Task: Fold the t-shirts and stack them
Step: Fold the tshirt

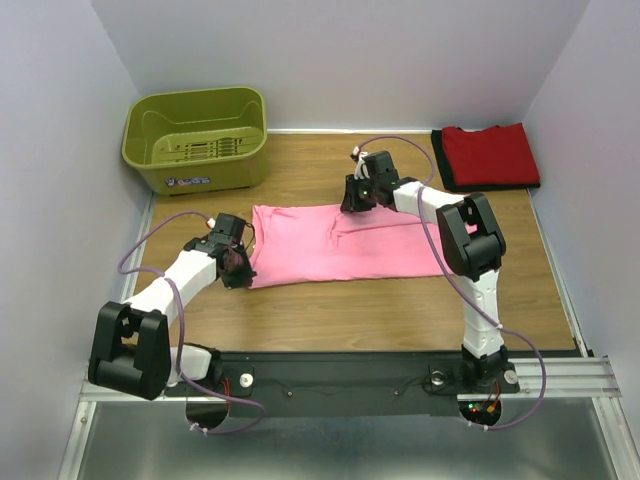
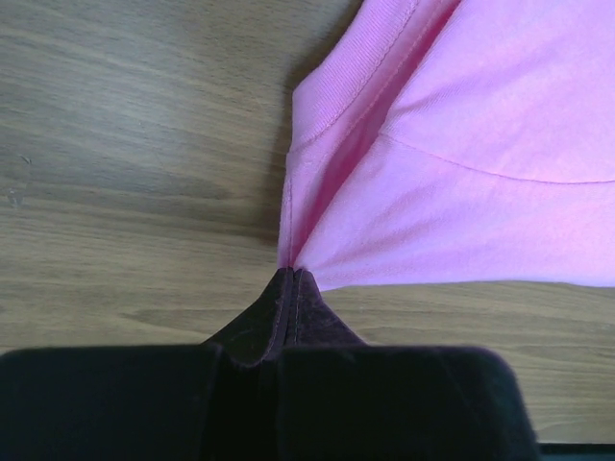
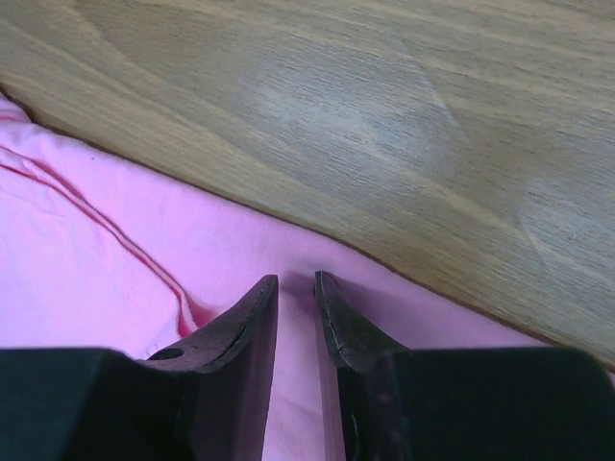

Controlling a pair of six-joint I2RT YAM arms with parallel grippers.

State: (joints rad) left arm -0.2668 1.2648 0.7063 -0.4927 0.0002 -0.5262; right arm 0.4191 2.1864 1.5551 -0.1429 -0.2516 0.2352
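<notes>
The bright pink t-shirt [image 1: 340, 245] lies partly folded across the middle of the table. My left gripper [image 1: 243, 262] is at its left end, shut on a pinched corner of the pink cloth [image 2: 461, 192]; the fingertips [image 2: 291, 271] are closed together with the fabric coming out of them. My right gripper [image 1: 358, 195] is at the shirt's far edge. Its jaws [image 3: 296, 279] stand a narrow gap apart, tips down on the pink cloth [image 3: 96, 259], with nothing gripped. The red t-shirt [image 1: 490, 155] lies folded at the back right, a black one's edge [image 1: 440, 165] showing under it.
An olive-green plastic basket [image 1: 195, 140] stands at the back left corner. White walls close in the wooden table [image 1: 330, 310] on three sides. A metal rail [image 1: 560, 375] with the arm bases runs along the near edge.
</notes>
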